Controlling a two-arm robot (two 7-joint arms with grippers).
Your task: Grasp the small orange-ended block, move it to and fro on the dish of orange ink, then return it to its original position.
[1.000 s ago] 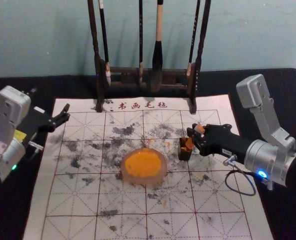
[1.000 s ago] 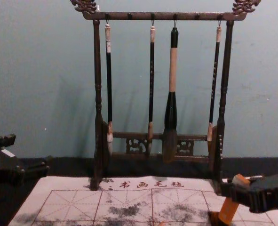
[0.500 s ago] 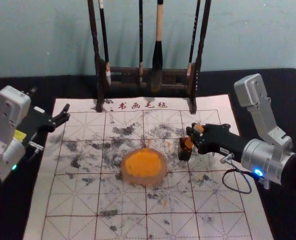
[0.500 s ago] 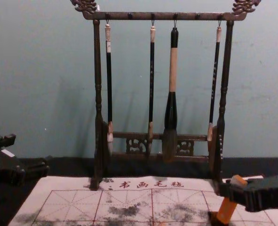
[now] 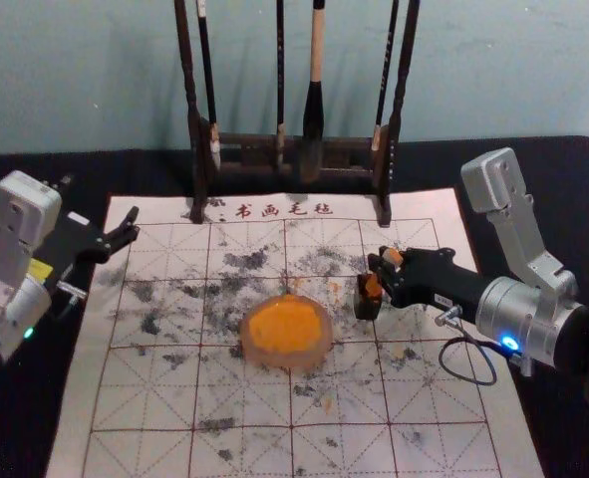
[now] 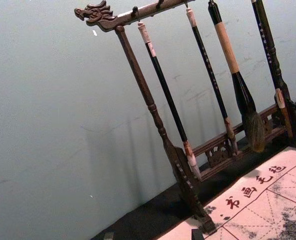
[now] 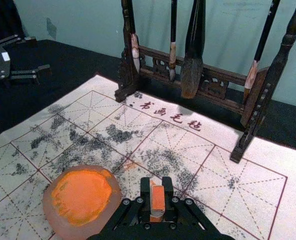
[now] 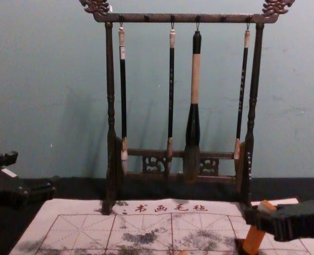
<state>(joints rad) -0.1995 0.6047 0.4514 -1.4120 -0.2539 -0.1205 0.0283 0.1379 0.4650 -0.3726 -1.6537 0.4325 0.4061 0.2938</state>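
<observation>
The left claw (image 5: 132, 224) parted at the left edge of the mat (image 5: 463, 443), the orange-ended block (image 8: 254, 239) was clamped in the right claw (image 7: 157, 185) by the holder (image 5: 368, 311), its return seemingly requiring straightened lowering.

- Right gripper (image 5: 381, 269): fingers closed on orange-ended block (image 7: 158, 197).
- Dish of orange ink (image 7: 61, 226) on gridded mat (image 7: 253, 187), apart from block.
- Dark rack (image 7: 223, 75) with brushes (image 7: 193, 62), feet on mat's edge.
- Left gripper (image 5: 128, 225) farther off, fingers spread.

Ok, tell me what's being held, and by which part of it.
The small orange block, by its upper end, between the fingers of the right gripper; its lower part sticks out below.
</observation>
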